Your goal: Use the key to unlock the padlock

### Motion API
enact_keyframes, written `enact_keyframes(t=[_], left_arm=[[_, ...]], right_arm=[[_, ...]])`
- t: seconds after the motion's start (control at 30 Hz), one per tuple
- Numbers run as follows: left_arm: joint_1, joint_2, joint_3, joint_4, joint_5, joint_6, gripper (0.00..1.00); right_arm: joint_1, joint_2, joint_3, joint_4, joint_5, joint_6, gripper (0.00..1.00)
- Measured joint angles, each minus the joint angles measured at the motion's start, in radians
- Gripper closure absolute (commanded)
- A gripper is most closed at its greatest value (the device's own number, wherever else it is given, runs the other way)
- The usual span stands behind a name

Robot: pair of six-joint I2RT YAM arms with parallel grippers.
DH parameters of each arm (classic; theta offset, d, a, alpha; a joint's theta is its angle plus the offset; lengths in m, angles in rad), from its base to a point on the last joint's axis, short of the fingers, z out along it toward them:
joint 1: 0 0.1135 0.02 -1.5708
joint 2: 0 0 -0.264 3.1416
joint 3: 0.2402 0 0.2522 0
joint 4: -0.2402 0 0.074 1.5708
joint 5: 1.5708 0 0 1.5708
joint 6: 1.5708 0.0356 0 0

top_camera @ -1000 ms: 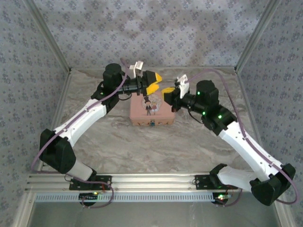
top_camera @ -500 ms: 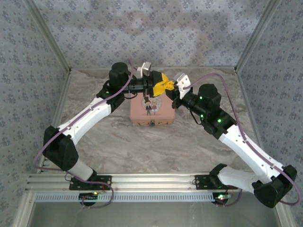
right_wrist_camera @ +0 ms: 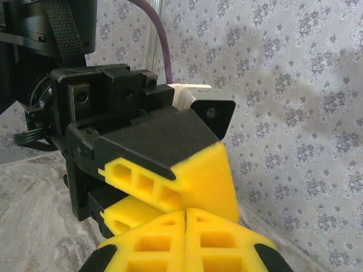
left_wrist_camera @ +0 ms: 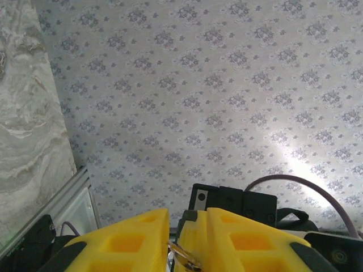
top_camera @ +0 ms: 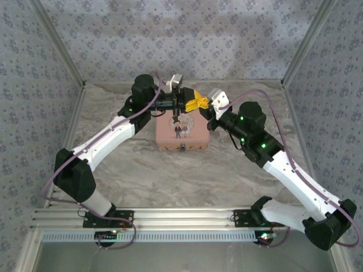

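left pincer [left_wrist_camera: 180, 218]: hovering above tin [top_camera: 181, 136], nearly together, ring [left_wrist_camera: 182, 258] sitting in gap, can't tell if gripping
right pincer [right_wrist_camera: 185, 218]: pressing together
padlock [top_camera: 183, 148]: hanging on tin's near side

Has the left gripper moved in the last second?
Yes. In the top view the left gripper has slid right along the pink tin's far edge, meeting the right gripper.

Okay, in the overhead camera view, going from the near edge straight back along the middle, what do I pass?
Aluminium rail → marbled table → padlock on the tin's front → pink tin → yellow fingers of both arms, meeting → patterned back wall.
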Motion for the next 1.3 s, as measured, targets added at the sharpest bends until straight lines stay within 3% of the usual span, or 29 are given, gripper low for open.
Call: enact_keyframes(t=[0.07, 0.2, 0.33, 0.6, 1.07, 1.27, 1.3], left_arm=[[0.0, 0.002, 0.0, 0.002, 0.003, 0.0, 0.77], [0.0, 0.008, 0.004, 0.008, 0.01, -0.014, 0.62], [0.0, 0.027, 0.01, 0.034, 0.018, -0.029, 0.62], [0.0, 0.035, 0.013, 0.059, 0.025, -0.052, 0.69], [0.016, 0.061, 0.021, 0.078, 0.037, -0.077, 1.0], [0.018, 0.077, 0.024, 0.087, 0.053, -0.078, 1.0], [0.018, 0.079, 0.024, 0.089, 0.055, -0.078, 1.0]], right_arm=[[0.0, 0.0, 0.0, 0.0, 0.0, -0.007, 1.0], [-0.005, 0.0, -0.002, 0.005, -0.006, -0.012, 1.0], [-0.035, 0.0, -0.002, 0.014, -0.033, 0.01, 1.0], [-0.049, 0.004, -0.002, 0.019, -0.058, 0.014, 1.0], [-0.043, 0.025, 0.0, 0.016, -0.055, -0.026, 1.0], [-0.04, 0.025, 0.0, -0.006, -0.044, -0.056, 1.0], [-0.04, 0.025, 0.0, -0.01, -0.041, -0.06, 0.96]])
